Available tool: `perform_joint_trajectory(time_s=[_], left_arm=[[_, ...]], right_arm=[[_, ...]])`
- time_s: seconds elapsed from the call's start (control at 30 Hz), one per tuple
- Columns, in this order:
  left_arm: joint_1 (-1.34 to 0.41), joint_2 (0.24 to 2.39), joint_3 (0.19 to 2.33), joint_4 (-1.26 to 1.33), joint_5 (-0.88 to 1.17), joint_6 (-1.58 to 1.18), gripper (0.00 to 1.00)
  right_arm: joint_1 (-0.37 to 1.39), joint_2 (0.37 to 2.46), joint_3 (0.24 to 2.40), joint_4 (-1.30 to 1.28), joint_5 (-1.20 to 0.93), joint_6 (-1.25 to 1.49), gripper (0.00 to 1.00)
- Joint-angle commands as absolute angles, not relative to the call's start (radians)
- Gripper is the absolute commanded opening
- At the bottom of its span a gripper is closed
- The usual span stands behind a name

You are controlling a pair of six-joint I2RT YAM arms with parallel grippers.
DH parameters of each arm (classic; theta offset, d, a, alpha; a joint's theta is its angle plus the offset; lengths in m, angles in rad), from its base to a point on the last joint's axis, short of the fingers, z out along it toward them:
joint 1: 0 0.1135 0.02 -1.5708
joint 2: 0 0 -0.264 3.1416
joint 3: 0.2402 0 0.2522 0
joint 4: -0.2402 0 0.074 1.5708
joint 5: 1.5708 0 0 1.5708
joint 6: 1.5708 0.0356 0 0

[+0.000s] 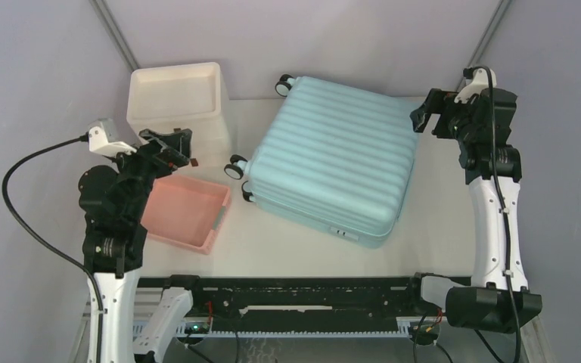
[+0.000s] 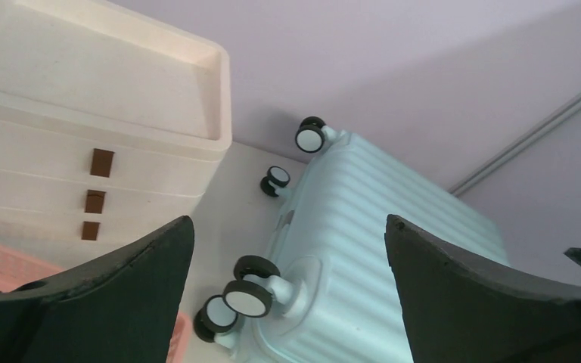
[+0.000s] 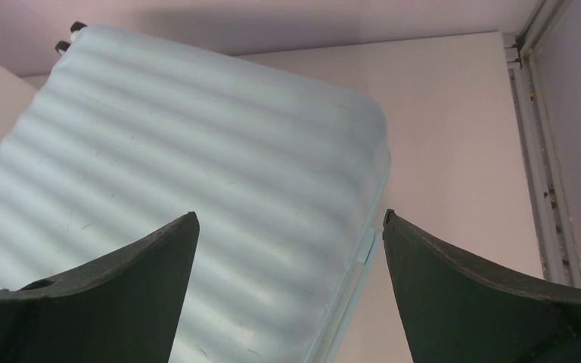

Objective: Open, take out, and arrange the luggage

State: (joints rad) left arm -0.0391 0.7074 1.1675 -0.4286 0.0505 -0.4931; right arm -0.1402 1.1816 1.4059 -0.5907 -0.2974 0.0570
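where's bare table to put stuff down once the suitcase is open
The widest bare table is the near strip between the suitcase and the base rail. A narrower strip runs between the suitcase's right side and the right arm. The left is crowded: cabinet, pink basket and the suitcase's wheels sit close together.

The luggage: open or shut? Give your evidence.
Shut. The luggage lies flat, ribbed shell up, both halves meeting along the side seam; no lining shows.
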Motion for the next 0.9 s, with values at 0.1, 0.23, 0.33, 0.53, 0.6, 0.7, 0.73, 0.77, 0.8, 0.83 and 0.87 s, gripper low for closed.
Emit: perform_joint_trajectory(time_s=[0.1,0.23,0.33,0.53,0.6,0.7,0.73,0.77,0.8,0.83,0.87], left_arm=[[-0.057,0.663,1.12,-0.394,0.159,-0.635,1.0],[-0.235,0.694,1.132,-0.428,0.027,-0.62,1.0],[-0.374,0.748,1.145,-0.447,-0.081,-0.609,0.99],[-0.547,0.855,1.14,-0.428,-0.177,-0.633,0.98],[-0.565,0.876,1.115,-0.408,-0.183,-0.659,0.96],[-0.576,0.872,1.063,-0.381,-0.211,-0.695,0.94],[-0.576,0.865,1.04,-0.375,-0.227,-0.706,0.93],[-0.576,0.855,1.019,-0.37,-0.25,-0.716,0.93],[-0.577,0.849,1.002,-0.367,-0.266,-0.727,0.92],[-0.578,0.844,0.989,-0.365,-0.276,-0.735,0.92],[-0.578,0.845,0.981,-0.363,-0.282,-0.741,0.92]], right_arm=[[-0.13,1.137,1.451,-0.581,-0.255,0.069,0.99],[-0.067,1.104,1.416,-0.586,-0.313,-0.098,0.99],[0.002,1.09,1.406,-0.63,-0.351,-0.209,0.99],[-0.121,1.172,1.452,-0.762,-0.578,-0.222,1.0],[-0.186,1.209,1.463,-0.798,-0.613,-0.218,1.0],[-0.273,1.249,1.447,-0.832,-0.596,-0.215,0.99],[-0.303,1.26,1.433,-0.84,-0.596,-0.209,0.96],[-0.332,1.268,1.414,-0.85,-0.596,-0.204,0.93],[-0.356,1.276,1.394,-0.854,-0.594,-0.202,0.91],[-0.379,1.282,1.364,-0.859,-0.585,-0.195,0.89],[-0.395,1.289,1.345,-0.862,-0.58,-0.191,0.86]])
